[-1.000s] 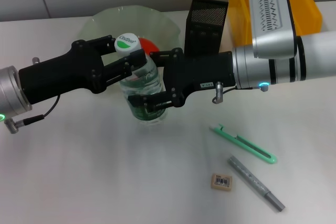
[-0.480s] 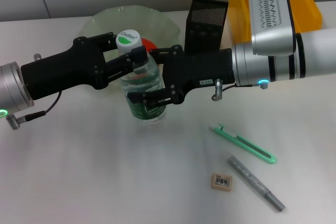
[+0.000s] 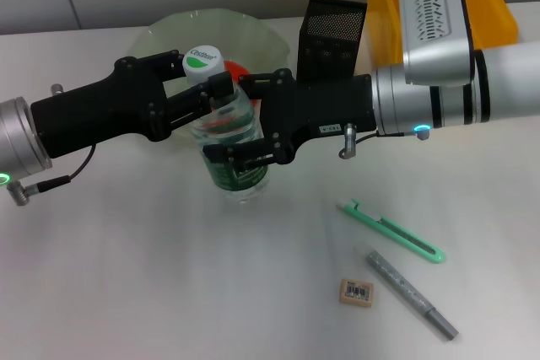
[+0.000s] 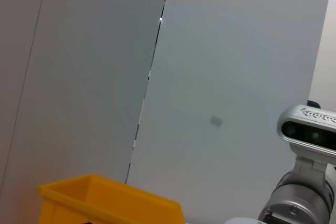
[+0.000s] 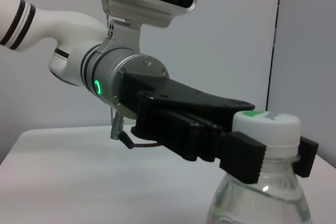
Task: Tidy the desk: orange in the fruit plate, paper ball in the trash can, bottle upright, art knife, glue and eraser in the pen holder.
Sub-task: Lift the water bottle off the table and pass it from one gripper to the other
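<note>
Bottle (image 3: 229, 137) upright on white desk (image 3: 169, 276), neck clasped by left pincer (image 3: 211, 90), right pincer (image 3: 245, 128) open around body, grey wall (image 4: 210, 77) behind.

The left gripper (image 3: 205, 82) reaches in from the left, arm stretched almost level across the desk, its black fingers (image 5: 242, 153) closed on the neck of the bottle (image 3: 228, 137) just under the cap; the right gripper (image 3: 245, 124) comes in from the opposite side, silver forearm and black wrist held level, its two fingers spread above and below the bottle's body, open at the label band; both wrists show a green light.
</note>
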{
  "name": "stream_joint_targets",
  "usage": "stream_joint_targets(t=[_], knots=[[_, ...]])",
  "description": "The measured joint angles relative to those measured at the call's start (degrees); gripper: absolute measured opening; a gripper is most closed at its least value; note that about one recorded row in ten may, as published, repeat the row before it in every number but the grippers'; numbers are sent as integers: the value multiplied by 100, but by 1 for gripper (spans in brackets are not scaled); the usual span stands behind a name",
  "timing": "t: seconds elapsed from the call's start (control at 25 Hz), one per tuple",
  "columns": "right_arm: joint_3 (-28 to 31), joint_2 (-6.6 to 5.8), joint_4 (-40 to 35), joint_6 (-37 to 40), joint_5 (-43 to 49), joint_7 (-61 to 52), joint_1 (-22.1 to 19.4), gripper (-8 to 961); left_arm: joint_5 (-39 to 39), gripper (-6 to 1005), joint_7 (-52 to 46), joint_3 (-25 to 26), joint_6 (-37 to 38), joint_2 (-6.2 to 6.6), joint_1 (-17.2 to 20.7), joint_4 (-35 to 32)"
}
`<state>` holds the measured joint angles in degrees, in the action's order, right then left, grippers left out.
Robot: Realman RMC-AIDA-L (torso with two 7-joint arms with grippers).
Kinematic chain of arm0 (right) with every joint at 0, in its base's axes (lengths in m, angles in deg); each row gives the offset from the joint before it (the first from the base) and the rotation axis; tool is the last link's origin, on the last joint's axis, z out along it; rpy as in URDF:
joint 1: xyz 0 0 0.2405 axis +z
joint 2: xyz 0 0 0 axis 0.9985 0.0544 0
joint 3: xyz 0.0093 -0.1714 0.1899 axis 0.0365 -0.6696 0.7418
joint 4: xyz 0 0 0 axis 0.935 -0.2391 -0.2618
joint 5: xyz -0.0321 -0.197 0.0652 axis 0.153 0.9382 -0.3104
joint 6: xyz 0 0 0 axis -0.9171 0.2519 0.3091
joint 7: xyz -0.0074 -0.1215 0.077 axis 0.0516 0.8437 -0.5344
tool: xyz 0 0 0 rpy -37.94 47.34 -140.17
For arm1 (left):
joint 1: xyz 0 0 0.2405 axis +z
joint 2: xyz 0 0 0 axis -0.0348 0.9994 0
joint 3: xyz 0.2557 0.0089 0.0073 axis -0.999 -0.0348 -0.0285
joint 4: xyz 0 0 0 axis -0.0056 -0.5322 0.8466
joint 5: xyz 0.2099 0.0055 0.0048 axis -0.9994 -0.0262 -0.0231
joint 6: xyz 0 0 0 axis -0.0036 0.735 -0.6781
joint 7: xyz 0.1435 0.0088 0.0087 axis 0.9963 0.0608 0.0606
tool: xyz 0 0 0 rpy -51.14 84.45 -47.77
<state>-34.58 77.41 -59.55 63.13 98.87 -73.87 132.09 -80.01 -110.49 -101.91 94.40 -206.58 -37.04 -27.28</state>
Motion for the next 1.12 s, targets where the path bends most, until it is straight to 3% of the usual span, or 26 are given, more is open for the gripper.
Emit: stream_joint_targets(t=[1.12], knots=[[53, 0, 16, 14, -96, -3, -37, 768, -148, 450, -404, -82, 24, 62, 12, -405]])
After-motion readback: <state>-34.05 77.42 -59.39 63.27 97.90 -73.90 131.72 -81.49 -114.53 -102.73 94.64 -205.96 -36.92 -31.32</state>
